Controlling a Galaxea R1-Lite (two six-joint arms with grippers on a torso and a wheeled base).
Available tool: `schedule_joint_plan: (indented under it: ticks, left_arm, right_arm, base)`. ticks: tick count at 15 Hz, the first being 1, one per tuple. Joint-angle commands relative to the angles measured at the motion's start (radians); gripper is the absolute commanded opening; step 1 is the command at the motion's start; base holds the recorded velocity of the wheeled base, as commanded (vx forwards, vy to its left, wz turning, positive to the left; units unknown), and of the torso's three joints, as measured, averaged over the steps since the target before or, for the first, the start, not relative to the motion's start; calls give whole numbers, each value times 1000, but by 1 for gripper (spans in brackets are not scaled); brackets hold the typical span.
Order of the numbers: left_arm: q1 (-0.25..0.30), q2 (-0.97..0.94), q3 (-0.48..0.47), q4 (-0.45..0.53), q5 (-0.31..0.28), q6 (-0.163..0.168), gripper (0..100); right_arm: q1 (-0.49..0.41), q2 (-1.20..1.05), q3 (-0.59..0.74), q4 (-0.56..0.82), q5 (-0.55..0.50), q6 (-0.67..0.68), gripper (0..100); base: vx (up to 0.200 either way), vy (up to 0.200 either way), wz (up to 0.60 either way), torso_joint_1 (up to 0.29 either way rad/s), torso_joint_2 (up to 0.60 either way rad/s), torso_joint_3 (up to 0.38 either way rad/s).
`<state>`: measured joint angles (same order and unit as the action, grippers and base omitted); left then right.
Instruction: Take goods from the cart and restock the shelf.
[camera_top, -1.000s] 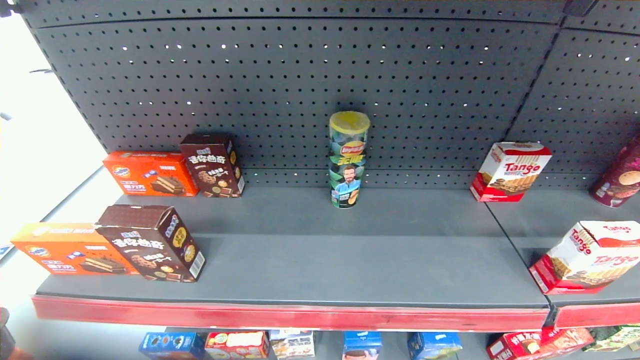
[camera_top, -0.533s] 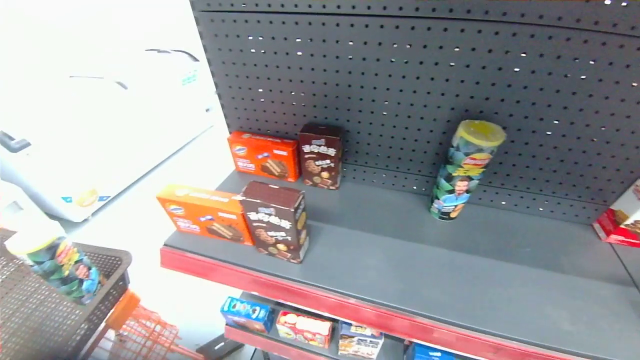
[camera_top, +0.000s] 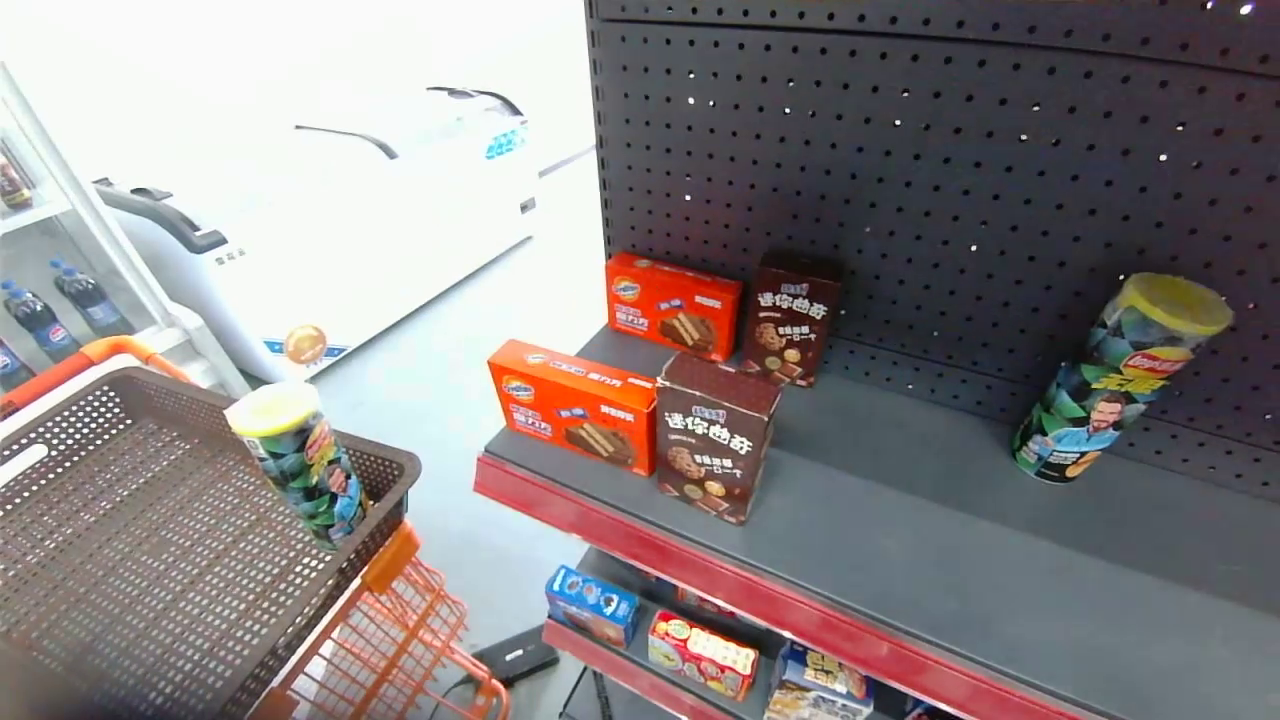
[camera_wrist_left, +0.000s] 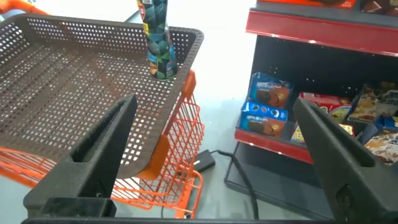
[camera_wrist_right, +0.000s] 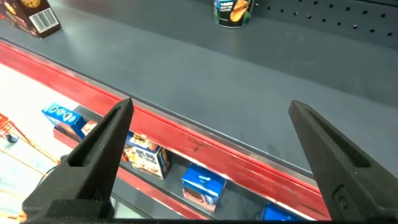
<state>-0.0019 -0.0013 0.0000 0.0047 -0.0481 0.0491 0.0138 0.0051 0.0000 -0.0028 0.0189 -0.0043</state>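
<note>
A chips can (camera_top: 297, 462) with a yellow lid stands upright in the far corner of the cart's brown perforated basket (camera_top: 120, 540). The left wrist view has the same can (camera_wrist_left: 157, 37) in the basket (camera_wrist_left: 68, 93). A matching can (camera_top: 1120, 380) stands at the back of the grey shelf (camera_top: 900, 540) against the pegboard. My left gripper (camera_wrist_left: 214, 104) is open and holds nothing, hovering by the basket's rim, short of the can. My right gripper (camera_wrist_right: 211, 107) is open and holds nothing, in front of the shelf's red edge (camera_wrist_right: 205, 140), with the shelf can (camera_wrist_right: 233, 11) farther back.
Two orange boxes (camera_top: 575, 405) and two brown cookie boxes (camera_top: 715, 435) occupy the shelf's left end. Small boxes (camera_top: 700, 655) fill the lower shelf. The cart's orange wire frame (camera_top: 390, 640) sits below the basket. A white chest freezer (camera_top: 330, 230) and a drinks fridge (camera_top: 40, 300) stand behind.
The head camera has swung to the left, so the shelf slides right in the picture and the cart with its can comes into sight. Nothing on the shelf has moved.
</note>
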Motion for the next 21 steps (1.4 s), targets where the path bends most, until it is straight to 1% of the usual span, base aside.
schedule_joint_plan:
  ticks: [1, 3, 6, 7, 8, 9, 10, 11, 12, 13, 14, 15, 16, 17, 18, 19, 21]
  left_arm:
    - [-1, 1, 0, 0, 1, 0, 100]
    - [-1, 1, 0, 0, -9, 5, 100]
    - [-1, 1, -2, 0, -1, 0, 100]
    - [5, 1, -8, 8, 30, 5, 100]
    - [8, 24, -55, 12, 79, 21, 100]
    - [10, 122, -124, 37, 102, 66, 100]
    - [23, 245, -204, 49, 145, 87, 100]
    - [25, 382, -281, 52, 180, 87, 100]
    - [26, 483, -322, 47, 180, 80, 100]
    - [7, 589, -356, 31, 183, 72, 100]
    - [-61, 664, -370, 1, 192, 58, 100]
    - [-92, 738, -374, -17, 215, 5, 100]
    - [-90, 753, -374, -20, 215, -8, 100]
    - [-56, 886, -383, -81, 215, -31, 100]
    - [-18, 937, -385, -130, 215, -28, 100]
    - [3, 975, -385, -181, 215, -28, 100]
    - [145, 1084, -379, -259, 214, -25, 100]
  right_arm:
    - [0, -1, 0, 0, -1, 1, 100]
    - [0, -1, 0, 0, -1, 1, 100]
    - [0, -1, 0, 0, -1, 1, 100]
    - [0, -1, 0, 0, -1, 1, 100]
    - [0, -1, 0, 0, -1, 1, 100]
    - [0, -1, 0, 0, -1, 1, 100]
    - [0, 1, 0, 0, -1, 1, 100]
    - [0, -1, 0, 0, -1, 1, 100]
    - [2, 1, 0, 0, -1, 1, 100]
    - [0, -1, 0, 0, -1, 1, 100]
    - [0, -1, 0, 0, -1, 1, 100]
    - [0, -1, 0, 0, -1, 1, 100]
    - [0, -1, 0, 0, -1, 1, 100]
    - [0, -1, 0, 0, -1, 1, 100]
    - [0, 1, 0, 0, -1, 1, 100]
    - [2, 1, 0, 0, -1, 1, 100]
    - [2, 1, 0, 0, -1, 1, 100]
  base:
    - [0, 0, 0, 0, 0, 0]
    - [0, 0, 0, 0, 0, 0]
    - [0, 0, 0, 0, 0, 0]
    - [0, 0, 0, 0, 0, 0]
    - [0, 0, 0, 0, 0, 0]
    - [0, 0, 0, 0, 0, 0]
    - [0, 0, 0, 0, 0, 0]
    - [0, 0, 0, 0, 0, 0]
    - [0, 0, 0, 0, 0, 0]
    - [0, 0, 0, 0, 0, 0]
    - [0, 0, 0, 0, 0, 0]
    - [0, 0, 0, 0, 0, 0]
    - [0, 0, 0, 0, 0, 0]
    - [0, 0, 0, 0, 0, 0]
    - [0, 0, 0, 0, 0, 0]
    - [0, 0, 0, 0, 0, 0]
    - [0, 0, 0, 0, 0, 0]
